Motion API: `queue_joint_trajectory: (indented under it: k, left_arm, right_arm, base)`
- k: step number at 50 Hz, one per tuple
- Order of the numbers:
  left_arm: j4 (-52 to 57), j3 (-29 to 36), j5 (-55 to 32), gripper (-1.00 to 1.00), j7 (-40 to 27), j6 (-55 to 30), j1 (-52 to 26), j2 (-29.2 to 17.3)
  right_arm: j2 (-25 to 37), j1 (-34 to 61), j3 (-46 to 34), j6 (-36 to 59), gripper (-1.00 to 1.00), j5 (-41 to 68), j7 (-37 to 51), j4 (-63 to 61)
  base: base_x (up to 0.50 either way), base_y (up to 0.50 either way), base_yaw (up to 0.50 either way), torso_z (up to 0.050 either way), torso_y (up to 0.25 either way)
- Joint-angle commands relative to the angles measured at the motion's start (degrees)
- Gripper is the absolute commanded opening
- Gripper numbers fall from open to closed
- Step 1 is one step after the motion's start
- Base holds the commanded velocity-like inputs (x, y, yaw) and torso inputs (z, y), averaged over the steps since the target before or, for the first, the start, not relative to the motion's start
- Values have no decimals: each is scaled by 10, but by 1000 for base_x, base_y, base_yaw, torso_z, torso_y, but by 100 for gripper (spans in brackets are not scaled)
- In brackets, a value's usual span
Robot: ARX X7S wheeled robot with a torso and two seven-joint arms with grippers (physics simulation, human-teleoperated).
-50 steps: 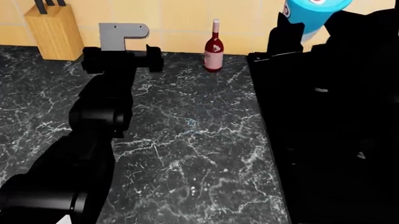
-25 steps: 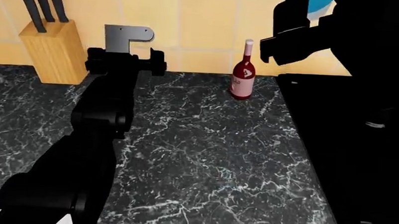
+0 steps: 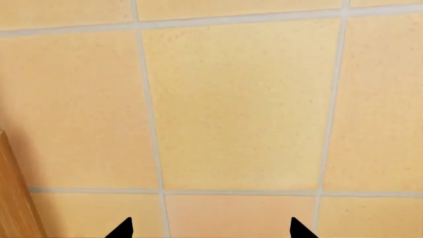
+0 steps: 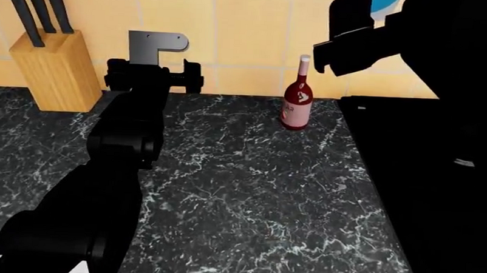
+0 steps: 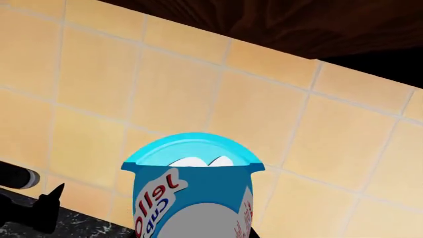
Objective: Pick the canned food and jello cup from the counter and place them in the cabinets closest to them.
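- Jello: the small cyan-blue jello cup with red lettering [image 5: 193, 193] sits right at the right gripper [image 4: 352, 46], raised well off the counter. Only its rim shows in the head view, poking out above the black arm.
- Right fingers: not visible in the right wrist view, and a black mass in the head view. The cup hanging in the air reads as a closed grip on it, but contact itself is hidden.
- Beyond the cup from the fingers: yellow tiled wall [image 5: 99, 79], then the dark brown wooden underside of a cabinet [image 5: 317, 25]. My read: cup picked, placement in the cabinet still to do.
- Can: the canned food is in none of the current views. Cannot tell if it is already stowed or still waiting.
- Left gripper [image 3: 210, 232]: two black tips spread wide apart, nothing between them, aimed straight at bare wall tile. A light wooden knife block with black handles [image 4: 45, 66] is just off to one side of those fingers.
- Surface: black-grey marble-look counter with white veins [image 4: 250, 197], flat, bare across the middle. A red wine bottle [image 4: 297, 96] stands upright near the back wall, below the right fingers. The plain black stove top [image 4: 388, 178] adjoins on the right-arm side.
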Motion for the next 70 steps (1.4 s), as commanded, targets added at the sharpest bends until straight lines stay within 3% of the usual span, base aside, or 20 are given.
queue_joint_trajectory:
  k: [1,11,24,31,40,47,61,70]
  left_arm:
    - [0,-2,0,100,0,0,0,0]
    - [0,-4,-1,100,1,-1,-1,0]
    - [0,-7,0,100,1,-2,-2,0]
    - [0,-7,1,100,1,0,-1,0]
    - [0,-7,1,100,2,2,0,0]
    - [0,-6,1,100,1,2,0,0]
    - [0,-3,2,100,-5,1,0,0]
    - [0,1,2,100,-9,0,1,1]
  right_arm:
    - [7,-9,16,-27,-100,14,46,-38]
    - [21,-13,42,-96,-100,78,149,-100]
    - [28,-12,70,-177,-100,78,264,-194]
    - [38,119,-70,-303,-100,77,273,-242]
    - [28,225,-178,-380,-100,76,273,-265]
    - [23,228,-129,-358,-100,82,274,-250]
    - [-46,228,41,-192,-100,113,274,-135]
    - [-89,228,91,-120,-100,111,274,-72]
  base:
    - [0,0,0,0,0]
    - [0,0,0,0,0]
    - [0,0,0,0,0]
    - [0,0,0,0,0]
    - [0,0,0,0,0]
    - [0,0,0,0,0]
    - [0,0,0,0,0]
    - [0,0,0,0,1]
